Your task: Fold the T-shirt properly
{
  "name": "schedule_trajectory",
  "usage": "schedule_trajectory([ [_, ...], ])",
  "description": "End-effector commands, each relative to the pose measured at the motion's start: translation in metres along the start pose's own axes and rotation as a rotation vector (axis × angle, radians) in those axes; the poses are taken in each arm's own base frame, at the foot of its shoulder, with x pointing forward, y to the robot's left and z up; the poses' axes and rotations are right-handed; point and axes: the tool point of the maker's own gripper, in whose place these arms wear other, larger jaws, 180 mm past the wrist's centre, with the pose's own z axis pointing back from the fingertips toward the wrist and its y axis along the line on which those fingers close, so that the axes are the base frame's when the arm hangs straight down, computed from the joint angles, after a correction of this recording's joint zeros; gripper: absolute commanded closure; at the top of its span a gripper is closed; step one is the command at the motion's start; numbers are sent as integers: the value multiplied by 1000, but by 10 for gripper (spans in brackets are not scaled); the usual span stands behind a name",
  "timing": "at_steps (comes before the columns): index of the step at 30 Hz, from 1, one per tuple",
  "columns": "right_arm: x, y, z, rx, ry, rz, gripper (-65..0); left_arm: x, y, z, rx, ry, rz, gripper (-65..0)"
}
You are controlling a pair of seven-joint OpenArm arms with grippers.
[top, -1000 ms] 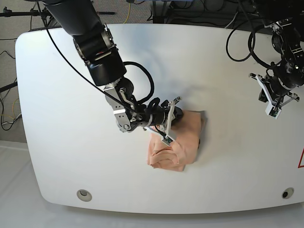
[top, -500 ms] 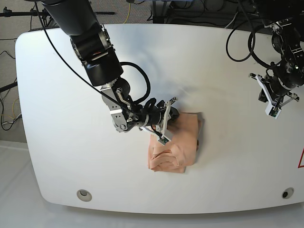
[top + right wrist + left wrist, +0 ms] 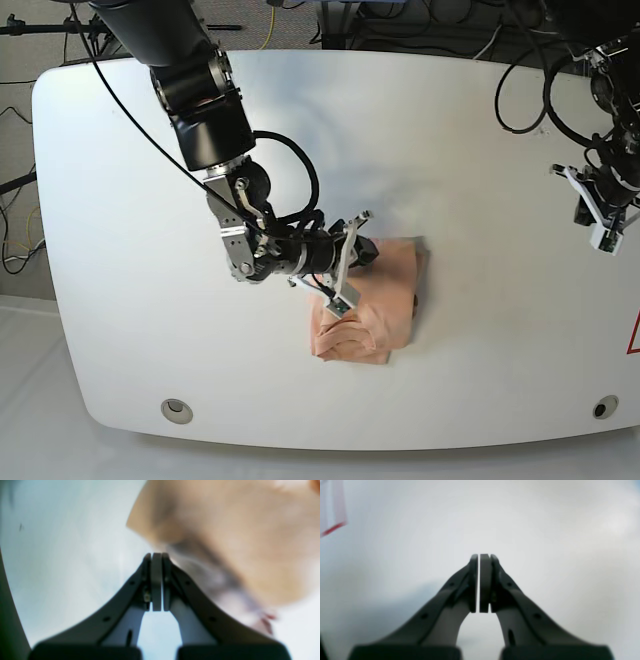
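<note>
1. Cables (image 3: pixel 20 225) are trailing off the far left edge of the white worktop (image 3: pixel 130 330).
2. Further right, the right arm (image 3: pixel 205 110) is reaching low over the worktop, and its right gripper (image 3: pixel 156 555) is sitting with its jaws clenched together, grasping nothing; its tips are hovering by the back edge of the T-shirt (image 3: pixel 375 310).
3. That peach T-shirt is lying in a folded, slightly rumpled bundle near the middle of the worktop, a little toward the front edge.
4. Well apart, at the far right, the left gripper (image 3: pixel 605 215) is hanging above bare worktop, its jaws pressed shut on nothing.
5. Red marking (image 3: pixel 634 335) is showing at the right border.
</note>
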Motion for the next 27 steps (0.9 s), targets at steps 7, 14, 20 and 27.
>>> schedule_trajectory([
  [7, 15, -37, 72, -146, -82, 41, 0, 20, 34, 20, 84, -92, -16, -3],
  [14, -16, -61, 138, -307, -38, 56, 0, 0, 68, 43, 175, -53, 0, -3],
  [20, -48, -67, 193, -443, 19, 57, 0, -9, 96, 66, 254, -29, -18, -3],
  [27, -120, -75, 233, -535, 127, -41, 0, -25, 115, 93, 324, 21, -46, -3],
])
